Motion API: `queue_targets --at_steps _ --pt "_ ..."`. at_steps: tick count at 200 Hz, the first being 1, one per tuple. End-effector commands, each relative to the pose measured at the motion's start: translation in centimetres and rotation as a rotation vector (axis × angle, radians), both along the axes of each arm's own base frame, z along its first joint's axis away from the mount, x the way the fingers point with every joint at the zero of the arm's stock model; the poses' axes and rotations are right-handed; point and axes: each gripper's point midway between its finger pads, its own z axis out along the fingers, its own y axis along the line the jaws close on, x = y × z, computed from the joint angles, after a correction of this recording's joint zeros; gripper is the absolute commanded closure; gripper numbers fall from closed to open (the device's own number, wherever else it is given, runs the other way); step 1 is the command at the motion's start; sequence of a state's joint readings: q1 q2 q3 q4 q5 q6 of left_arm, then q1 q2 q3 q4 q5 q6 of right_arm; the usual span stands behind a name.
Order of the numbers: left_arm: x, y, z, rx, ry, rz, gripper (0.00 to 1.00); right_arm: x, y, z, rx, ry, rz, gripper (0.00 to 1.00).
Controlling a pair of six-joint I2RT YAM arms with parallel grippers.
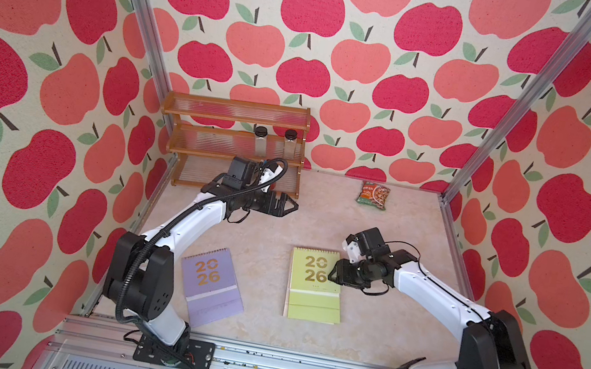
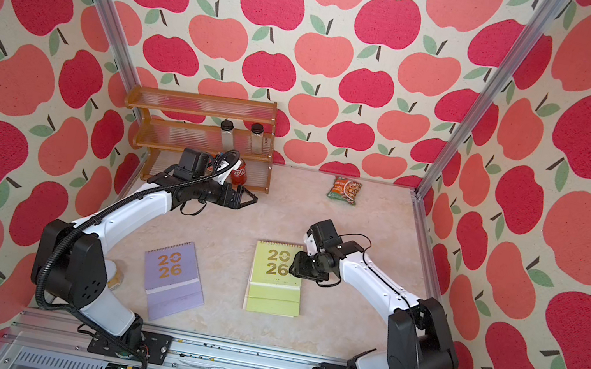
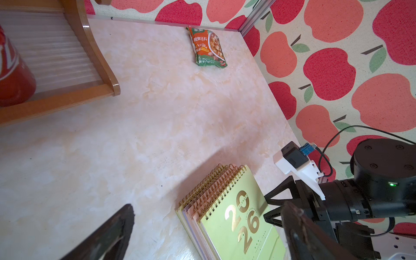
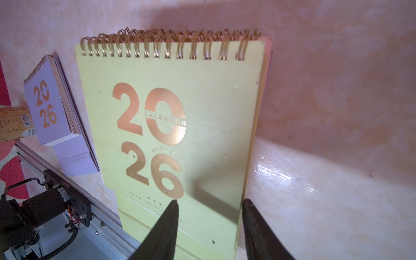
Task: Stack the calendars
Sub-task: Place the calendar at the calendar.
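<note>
A stack of calendars lies flat mid-table, a yellow-green one (image 1: 314, 279) (image 2: 276, 272) with gold "20 26" on top. In the left wrist view, peach-pink and lilac covers show under that top calendar (image 3: 238, 216). A single lilac calendar (image 1: 210, 285) (image 2: 173, 275) lies apart, toward the left arm's base. My right gripper (image 1: 332, 276) (image 4: 209, 202) is open at the stack's right edge, with one fingertip (image 4: 173, 203) over the cover and the other over the table. My left gripper (image 1: 292, 206) (image 2: 252, 199) hangs wide open and holds nothing, beside the shelf rack and well away from both calendars.
A wooden shelf rack (image 1: 235, 142) stands at the back left with two jars (image 1: 259, 140) and a red can (image 2: 239, 172). A green snack packet (image 1: 373, 195) lies at the back right. A tan box (image 4: 15, 122) sits beside the lilac calendar. Metal rails edge the table.
</note>
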State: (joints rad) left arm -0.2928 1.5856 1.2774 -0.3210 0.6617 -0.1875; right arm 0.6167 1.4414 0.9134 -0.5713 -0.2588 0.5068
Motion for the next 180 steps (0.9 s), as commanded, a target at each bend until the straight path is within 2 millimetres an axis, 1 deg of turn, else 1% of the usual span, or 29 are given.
queue_targets --at_steps 1,55,94,110,131,148,169,180 --pt "-0.5 -0.1 -1.4 0.021 0.035 -0.015 0.00 -1.5 -0.7 -0.4 -0.027 0.032 -0.019 0.51" --pt "-0.5 -0.2 -1.4 0.019 0.038 -0.016 0.00 -2.9 -0.2 -0.8 -0.031 0.049 -0.012 0.53" --pt "-0.6 -0.3 -1.4 0.019 0.038 -0.020 0.00 -2.9 0.2 -0.5 -0.031 0.037 -0.012 0.53" --pt "-0.7 -0.3 -1.5 0.021 0.039 -0.019 0.00 -2.9 0.0 -0.6 -0.039 0.038 -0.015 0.53" --pt "-0.7 -0.2 -1.6 0.026 0.041 -0.014 0.00 -2.8 -0.7 -0.6 -0.072 0.028 -0.025 0.53" --pt "-0.6 0.0 -1.7 0.033 0.043 -0.002 0.00 -2.4 -1.2 -0.2 -0.092 0.007 -0.031 0.51" --pt "-0.5 0.3 -1.8 0.041 0.050 0.013 0.00 -1.8 -1.7 0.7 -0.122 -0.036 -0.027 0.45" --pt "-0.7 0.4 -1.9 0.042 0.060 0.016 0.00 -1.5 -1.8 1.1 -0.132 -0.055 -0.025 0.40"
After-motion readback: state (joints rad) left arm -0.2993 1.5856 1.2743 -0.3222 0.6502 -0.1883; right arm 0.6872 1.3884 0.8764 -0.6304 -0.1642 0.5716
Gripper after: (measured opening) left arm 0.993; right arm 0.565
